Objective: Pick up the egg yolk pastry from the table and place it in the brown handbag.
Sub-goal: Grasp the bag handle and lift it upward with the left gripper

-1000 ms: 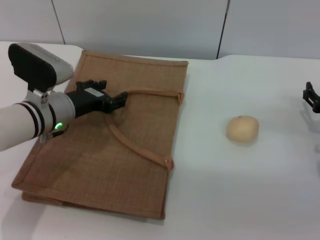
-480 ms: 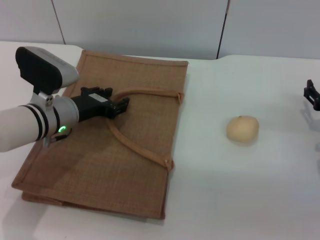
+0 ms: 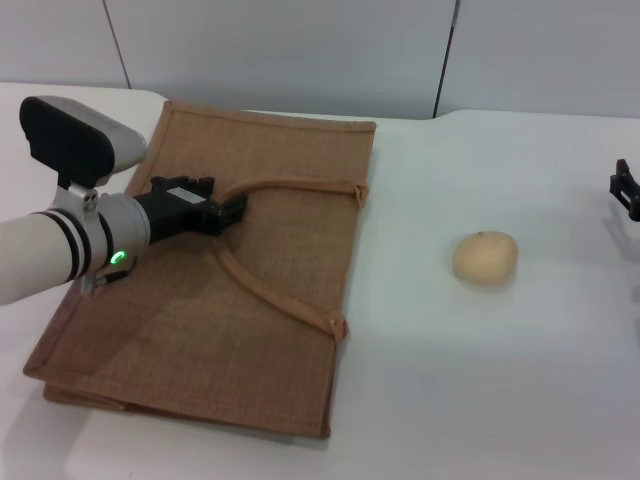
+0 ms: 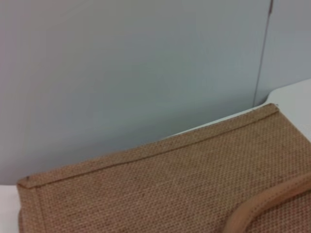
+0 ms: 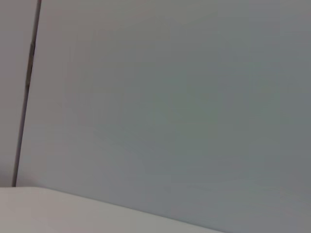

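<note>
The egg yolk pastry [image 3: 485, 257], a small round pale tan bun, sits on the white table [image 3: 480, 380] to the right of the brown handbag [image 3: 270, 150]. The handbag lies flat on the left half of the table, with its tan handle [image 3: 290, 183] looped across its top face. My left gripper [image 3: 232, 208] is low over the bag, at the left bend of the handle. The left wrist view shows the bag's woven face [image 4: 170, 184] and a stretch of handle [image 4: 262, 206]. My right gripper [image 3: 625, 190] shows at the far right edge, well apart from the pastry.
A grey panelled wall [image 3: 300, 50] runs behind the table. The right wrist view shows only that wall and a strip of table [image 5: 48, 213]. Bare tabletop lies between the bag and the pastry and in front of both.
My left gripper moved down slightly toward the handle's bend, closing partway. The right gripper drifted slightly right. The pastry has not moved.
</note>
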Motion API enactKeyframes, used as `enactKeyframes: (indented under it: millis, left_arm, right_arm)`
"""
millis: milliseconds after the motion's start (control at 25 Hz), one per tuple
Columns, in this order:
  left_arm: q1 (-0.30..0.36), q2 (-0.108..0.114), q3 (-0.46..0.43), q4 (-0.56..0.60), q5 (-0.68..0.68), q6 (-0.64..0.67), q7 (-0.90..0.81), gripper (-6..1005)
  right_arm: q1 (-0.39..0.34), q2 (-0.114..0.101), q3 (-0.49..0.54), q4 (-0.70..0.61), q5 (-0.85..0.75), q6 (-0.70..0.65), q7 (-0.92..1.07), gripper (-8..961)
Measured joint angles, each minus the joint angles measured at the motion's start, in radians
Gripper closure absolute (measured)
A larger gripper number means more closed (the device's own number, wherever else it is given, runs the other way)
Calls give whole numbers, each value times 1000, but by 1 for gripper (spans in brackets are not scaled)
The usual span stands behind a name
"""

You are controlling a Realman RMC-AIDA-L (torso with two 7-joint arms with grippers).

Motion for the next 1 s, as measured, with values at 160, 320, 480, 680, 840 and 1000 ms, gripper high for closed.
enactKeyframes:
  millis: [160,320,480,680,840,1000]
  left_arm:
    - [-1,0,-9,-4,0,1,-2,502]
    - [-26,0,-12,-26,4,6,-20,550]
    - [-56,0,-13,-61,7,7,-25,654]
    - [-68,0,-13,-72,7,8,-26,690]
    - [-75,0,-13,-78,7,8,-27,705]
    - [-96,0,-12,-109,8,8,-27,722]
  right_arm:
    - [2,1,0,0,0,0,1,87]
    - [5,1,0,0,0,0,1,86]
    - [5,1,0,-1,0,0,2,86]
    - [5,1,0,-1,0,0,4,86]
    - [5,1,0,-1,0,0,4,86]
    - [7,1,0,-1,0,0,5,86]
